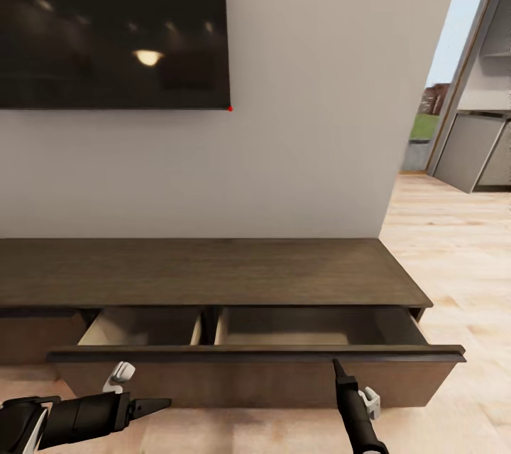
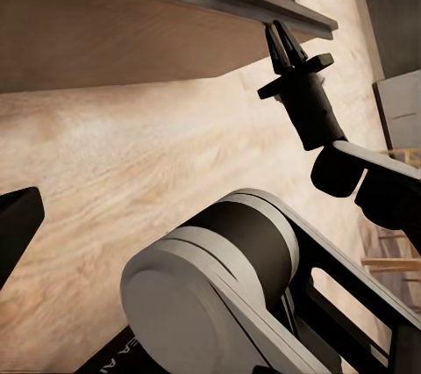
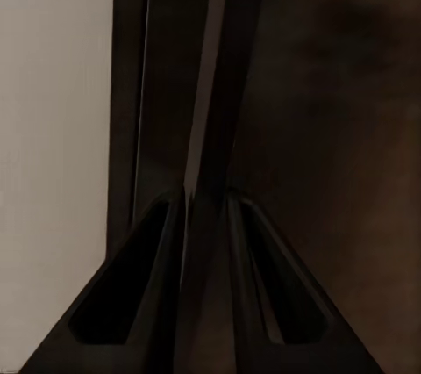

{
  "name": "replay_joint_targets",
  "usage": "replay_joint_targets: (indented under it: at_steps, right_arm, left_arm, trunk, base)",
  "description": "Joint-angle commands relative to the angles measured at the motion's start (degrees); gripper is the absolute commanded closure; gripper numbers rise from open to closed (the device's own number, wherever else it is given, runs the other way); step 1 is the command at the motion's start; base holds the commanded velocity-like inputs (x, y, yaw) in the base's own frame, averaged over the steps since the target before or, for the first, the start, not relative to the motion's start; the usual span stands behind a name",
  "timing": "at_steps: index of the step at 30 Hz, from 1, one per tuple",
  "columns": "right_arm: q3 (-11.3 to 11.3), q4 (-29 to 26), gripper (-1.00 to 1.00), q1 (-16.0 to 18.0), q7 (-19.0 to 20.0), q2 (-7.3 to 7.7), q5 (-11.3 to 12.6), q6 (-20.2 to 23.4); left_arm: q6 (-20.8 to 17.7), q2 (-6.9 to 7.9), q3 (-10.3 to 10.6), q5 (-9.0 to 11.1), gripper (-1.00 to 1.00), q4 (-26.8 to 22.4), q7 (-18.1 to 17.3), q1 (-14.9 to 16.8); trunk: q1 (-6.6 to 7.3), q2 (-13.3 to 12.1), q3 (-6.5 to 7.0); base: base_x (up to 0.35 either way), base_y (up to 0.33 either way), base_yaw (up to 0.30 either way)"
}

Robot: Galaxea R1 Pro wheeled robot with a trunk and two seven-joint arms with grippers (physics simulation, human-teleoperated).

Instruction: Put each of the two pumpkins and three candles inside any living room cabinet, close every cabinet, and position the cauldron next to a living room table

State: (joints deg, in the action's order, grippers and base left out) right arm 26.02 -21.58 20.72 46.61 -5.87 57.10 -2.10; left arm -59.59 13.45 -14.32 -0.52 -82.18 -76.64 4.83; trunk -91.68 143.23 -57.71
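The cabinet is dark brown wood, its open drawer pale beige inside. The floor is light woodgrain, the wall off-white.

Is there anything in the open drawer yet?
No, in the head view both pale compartments of the pulled-out drawer of the cabinet show only bare beige floor.

Low dark-brown cabinet standing on a pale wood-plank floor against a light wall — its flat top carries no visible object. The wide drawer is pulled out over the floor, its long front panel parallel to the cabinet's edge. Two pale beige compartments show inside, split by a central divider — what can be seen of each interior is bare.
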Motion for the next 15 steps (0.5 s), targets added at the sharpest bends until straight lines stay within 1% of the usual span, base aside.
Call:
replay_joint_targets:
  at_steps: [1,4,10,15]
  right_arm:
    - [-0.36,-0.13,1.0,0.02,0.68,-0.01,0.11,0.05]
    - [-0.36,-0.13,1.0,0.02,0.68,-0.01,0.11,0.04]
    - [-0.36,-0.13,1.0,0.02,0.68,-0.01,0.1,0.05]
    - [-0.36,-0.13,1.0,0.02,0.68,-0.01,0.1,0.01]
  left_arm:
    - [0.0,0.0,0.01,0.0,-1.0,0.01,0.0,0.0]
    - [0.0,0.01,0.0,0.0,-1.0,0.01,0.0,0.0]
    - [0.0,0.0,0.01,0.0,-1.0,0.01,0.0,0.0]
    - [0.0,0.0,0.05,0.0,-1.0,0.01,0.0,0.0]
  trunk:
    - [0.01,0.01,0.01]
    - [0.01,0.01,0.01]
    - [0.01,0.01,0.01]
    - [0.01,0.01,0.01]
  base:
    - [-0.216,0.0,0.0]
    - [-0.242,0.0,0.0]
    - [-0.05,0.0,0.0]
    - [-0.138,0.0,0.0]
